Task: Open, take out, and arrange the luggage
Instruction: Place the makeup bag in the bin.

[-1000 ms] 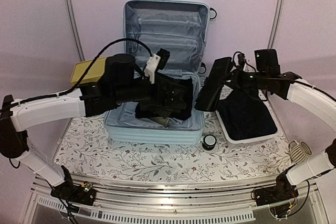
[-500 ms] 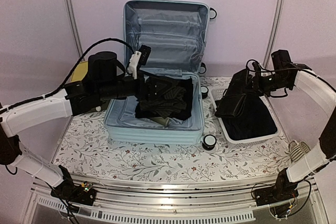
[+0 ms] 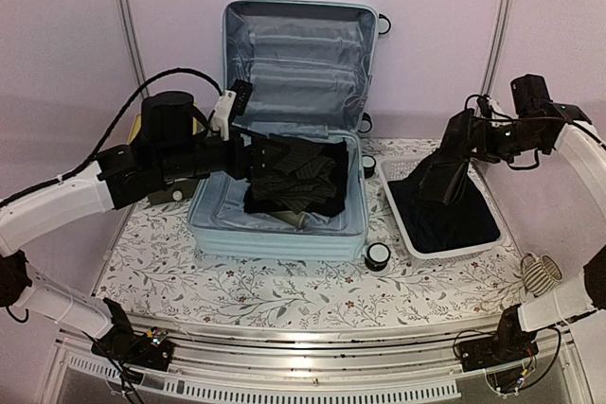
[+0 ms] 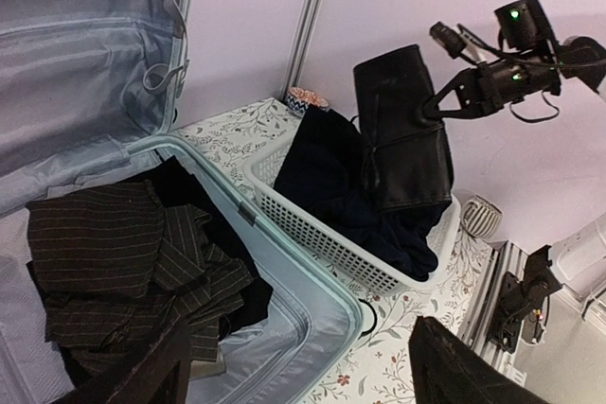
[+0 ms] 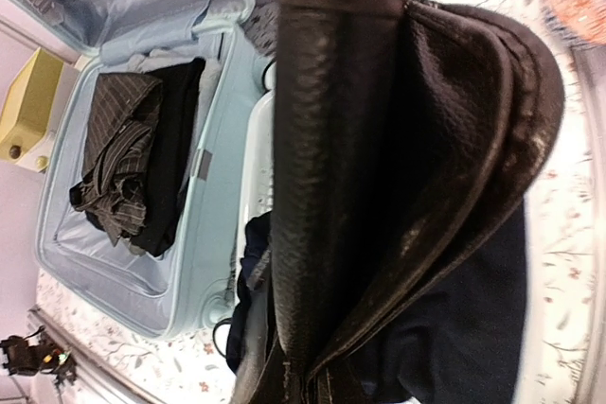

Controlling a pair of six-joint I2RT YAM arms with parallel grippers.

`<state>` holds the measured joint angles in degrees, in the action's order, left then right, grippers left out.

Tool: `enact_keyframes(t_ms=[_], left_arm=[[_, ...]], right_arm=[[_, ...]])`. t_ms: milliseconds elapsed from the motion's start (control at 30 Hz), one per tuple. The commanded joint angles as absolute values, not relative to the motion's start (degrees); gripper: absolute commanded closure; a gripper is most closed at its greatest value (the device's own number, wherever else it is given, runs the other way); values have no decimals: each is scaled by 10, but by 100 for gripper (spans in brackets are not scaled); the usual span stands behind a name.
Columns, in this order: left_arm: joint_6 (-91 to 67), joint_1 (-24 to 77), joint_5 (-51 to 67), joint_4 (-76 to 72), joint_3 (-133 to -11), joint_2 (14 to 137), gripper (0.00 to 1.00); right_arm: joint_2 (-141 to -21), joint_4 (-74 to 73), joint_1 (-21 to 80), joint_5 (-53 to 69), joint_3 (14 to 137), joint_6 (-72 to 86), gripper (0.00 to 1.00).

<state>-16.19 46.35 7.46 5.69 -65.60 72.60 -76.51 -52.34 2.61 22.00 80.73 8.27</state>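
At frame right, my right gripper clamps a black bag above the white basket. Centre frame, my left gripper gapes empty over the luggage.

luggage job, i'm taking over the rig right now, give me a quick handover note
Left gripper: open, empty, over the luggage.
Right gripper: shut on black leather bag, hanging above the white basket.
Done: luggage open; dark garment in the basket.
Left: set the bag down, take out the striped clothes and arrange.
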Motion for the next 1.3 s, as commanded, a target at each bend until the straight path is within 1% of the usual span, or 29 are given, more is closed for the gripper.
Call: enact_keyframes(t_ms=[0, 133, 267, 433, 667, 767, 800, 833, 867, 900, 967, 1033, 1100, 1167, 1200, 1267], left_arm=[[-156, 455, 68, 78, -648, 712, 19], [-159, 455, 67, 77, -647, 711, 19], [-164, 455, 70, 77, -645, 710, 19], [-165, 455, 72, 79, -643, 711, 19], [-159, 454, 67, 79, -647, 719, 19], [-156, 454, 68, 80, -653, 724, 19], [-156, 454, 68, 81, -653, 726, 19], [-156, 454, 67, 81, -654, 727, 19], [-155, 453, 67, 81, -654, 727, 19], [-154, 453, 66, 82, -654, 727, 19], [-153, 453, 64, 82, -654, 729, 19], [-151, 453, 63, 83, -655, 732, 19], [-150, 452, 62, 84, -656, 734, 19], [-149, 452, 62, 87, -657, 735, 19], [-149, 452, 61, 87, -657, 735, 19], [-147, 452, 61, 87, -657, 736, 19]], right_arm=[[-693, -537, 25, 133, 818, 55, 98], [-667, -533, 25, 164, 785, 28, 98], [-686, -542, 25, 229, 774, 6, 97], [-756, -545, 33, 271, 784, -19, 98], [-880, -544, 57, 264, 821, -29, 97], [-935, -540, 63, 227, 839, -28, 89], [-952, -542, 64, 204, 844, -26, 78], [-966, -543, 64, 177, 849, -23, 61], [-977, -542, 65, 153, 853, -18, 51], [-982, -537, 65, 137, 853, -11, 46], [-980, -517, 65, 143, 839, -6, 42], [-969, -493, 64, 158, 822, -4, 41], [-946, -472, 65, 148, 799, 19, 43], [-920, -458, 64, 130, 772, 34, 47], [-907, -454, 65, 120, 761, 37, 54], [-883, -454, 64, 106, 745, 40, 73]])
